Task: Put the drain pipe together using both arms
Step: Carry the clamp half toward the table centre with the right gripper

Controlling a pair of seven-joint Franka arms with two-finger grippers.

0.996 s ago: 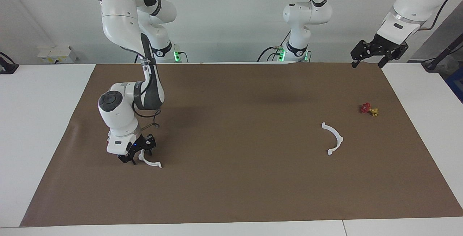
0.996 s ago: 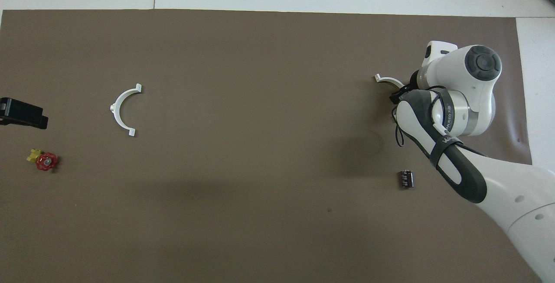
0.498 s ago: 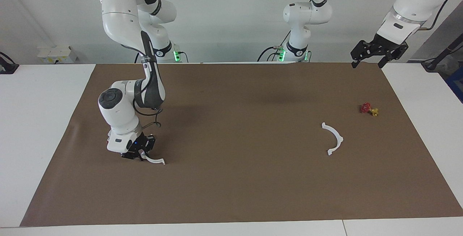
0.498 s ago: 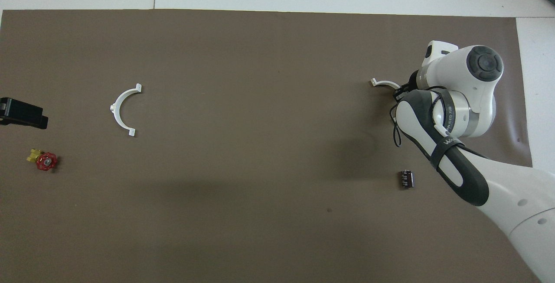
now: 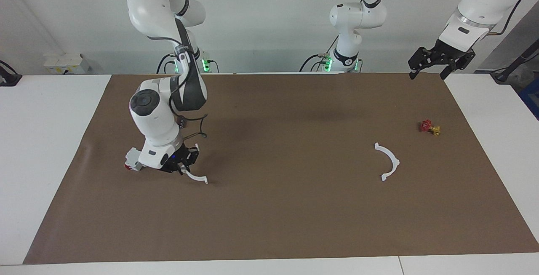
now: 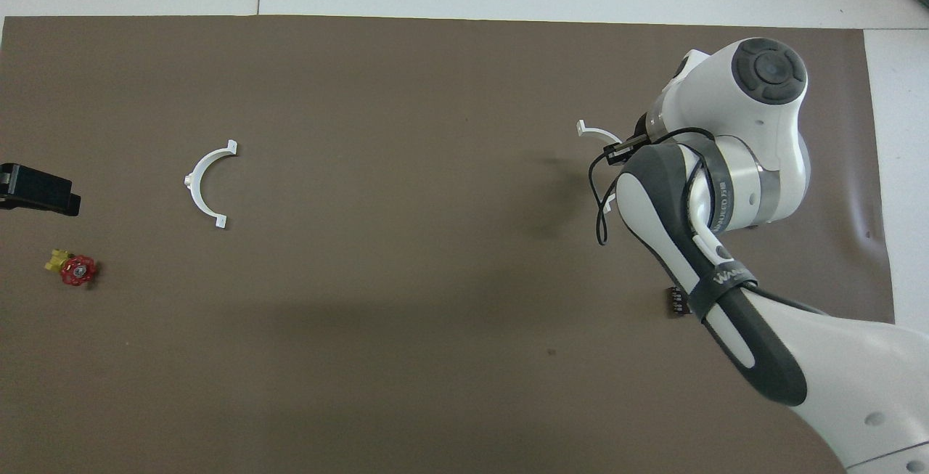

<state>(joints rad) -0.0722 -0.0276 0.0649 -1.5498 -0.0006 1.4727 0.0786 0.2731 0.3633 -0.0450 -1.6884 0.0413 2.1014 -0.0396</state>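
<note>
Your right gripper point(image 5: 182, 169) is clamped on the middle of a white half-ring point(image 5: 197, 177), low over the brown mat point(image 5: 269, 224) toward the right arm's end of the table. The ring's free ends stick out toward the table's middle; you can't tell whether they clear the mat. In the overhead view both the ring's ends show past the wrist.

Your left gripper point(image 5: 428, 70) waits with its fingers apart and nothing between them, over the mat's corner at the left arm's end.

The 2nd half-ring point(image 5: 388, 161) lies flat on the mat toward the left arm's end, well apart from the 1st. A small red-and-yellow part point(image 5: 429, 127) sits near it, closer to the robots. A small dark cylinder point(image 6: 675, 303) peeks out beside the right arm point(image 6: 697, 242).
</note>
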